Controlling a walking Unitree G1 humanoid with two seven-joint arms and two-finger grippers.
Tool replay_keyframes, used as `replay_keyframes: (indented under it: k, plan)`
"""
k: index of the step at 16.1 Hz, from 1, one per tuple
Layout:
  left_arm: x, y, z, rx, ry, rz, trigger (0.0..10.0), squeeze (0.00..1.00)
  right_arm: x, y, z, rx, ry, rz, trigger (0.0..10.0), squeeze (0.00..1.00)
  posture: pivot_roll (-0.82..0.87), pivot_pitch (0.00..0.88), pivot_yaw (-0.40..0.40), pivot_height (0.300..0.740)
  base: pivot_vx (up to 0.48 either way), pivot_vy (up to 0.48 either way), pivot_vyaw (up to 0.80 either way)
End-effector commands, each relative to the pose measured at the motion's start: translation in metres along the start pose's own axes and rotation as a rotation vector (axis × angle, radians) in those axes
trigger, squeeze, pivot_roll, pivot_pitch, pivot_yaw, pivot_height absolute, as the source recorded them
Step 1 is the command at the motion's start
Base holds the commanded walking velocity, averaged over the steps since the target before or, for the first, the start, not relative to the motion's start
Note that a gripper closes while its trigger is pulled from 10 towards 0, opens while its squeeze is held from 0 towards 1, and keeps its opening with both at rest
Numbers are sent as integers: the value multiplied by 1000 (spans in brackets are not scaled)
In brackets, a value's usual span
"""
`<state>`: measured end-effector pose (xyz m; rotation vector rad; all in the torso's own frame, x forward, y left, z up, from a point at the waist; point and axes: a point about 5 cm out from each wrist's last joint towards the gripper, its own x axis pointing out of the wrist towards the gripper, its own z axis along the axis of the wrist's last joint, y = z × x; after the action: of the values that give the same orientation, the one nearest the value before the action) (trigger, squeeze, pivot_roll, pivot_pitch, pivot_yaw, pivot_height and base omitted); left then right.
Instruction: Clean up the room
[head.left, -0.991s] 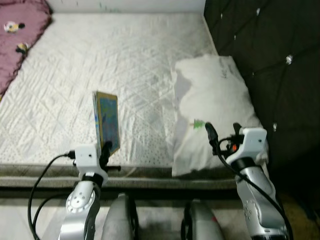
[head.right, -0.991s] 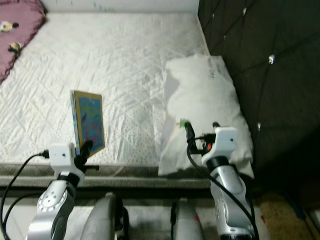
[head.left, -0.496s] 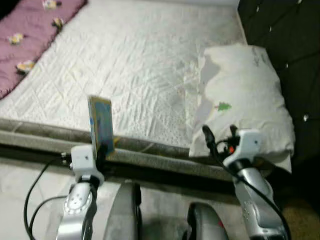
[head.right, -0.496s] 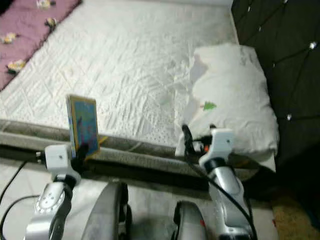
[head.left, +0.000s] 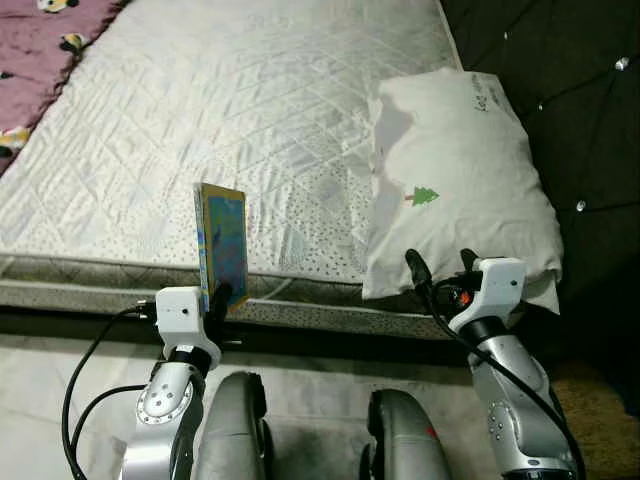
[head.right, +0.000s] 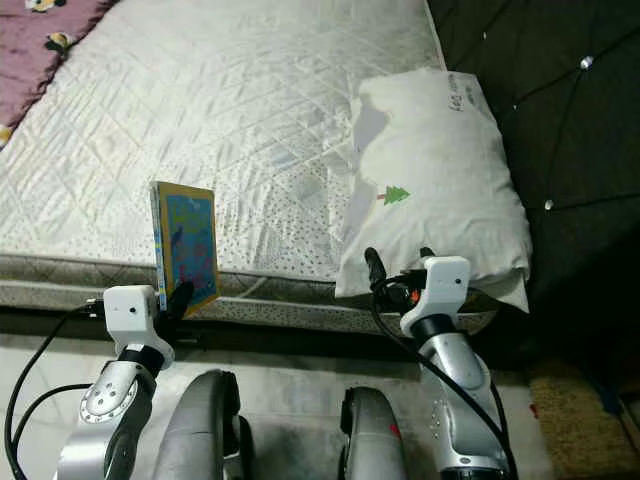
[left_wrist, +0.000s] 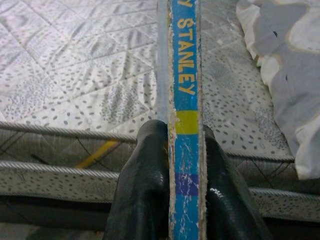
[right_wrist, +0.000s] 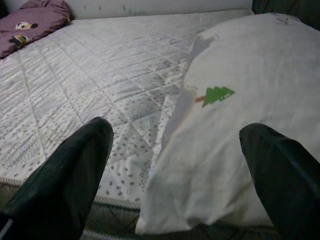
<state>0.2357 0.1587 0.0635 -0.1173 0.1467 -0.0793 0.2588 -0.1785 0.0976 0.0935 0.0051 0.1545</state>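
My left gripper (head.left: 220, 296) is shut on a thin picture book (head.left: 223, 247) with a blue and yellow cover, held upright over the near edge of the bed. The left wrist view looks along the book's spine (left_wrist: 184, 95), lettered "STANLEY", pinched between the two black fingers (left_wrist: 145, 180). My right gripper (head.left: 440, 268) stands open and holds nothing, just in front of a white pillow (head.left: 455, 180) with a small green tree print (right_wrist: 216, 94). The pillow lies at the bed's right end.
A white quilted mattress (head.left: 200, 120) spreads ahead, its grey edge (head.left: 100, 275) close to my arms. A purple blanket (head.left: 35, 45) with cartoon prints lies at the far left. A dark tufted headboard (head.left: 570, 100) rises on the right. Pale floor (head.left: 60, 370) lies below.
The camera has shifted, so the bed sits differently in view. The left gripper still holds the book upright and the right gripper stays open near the pillow.
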Motion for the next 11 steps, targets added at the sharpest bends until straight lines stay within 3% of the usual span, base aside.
replay_keyframes:
  k: [1,11]
  plan:
    - [2,2,12,9,-55,-2,10000,0,2,3,4,-2,-11,14,10000,0,-42,174,12,646,285,0,0]
    - [2,1,12,3,-51,-11,10000,0,3,3,4,-5,-12,23,10000,0,-47,176,13,646,282,0,0]
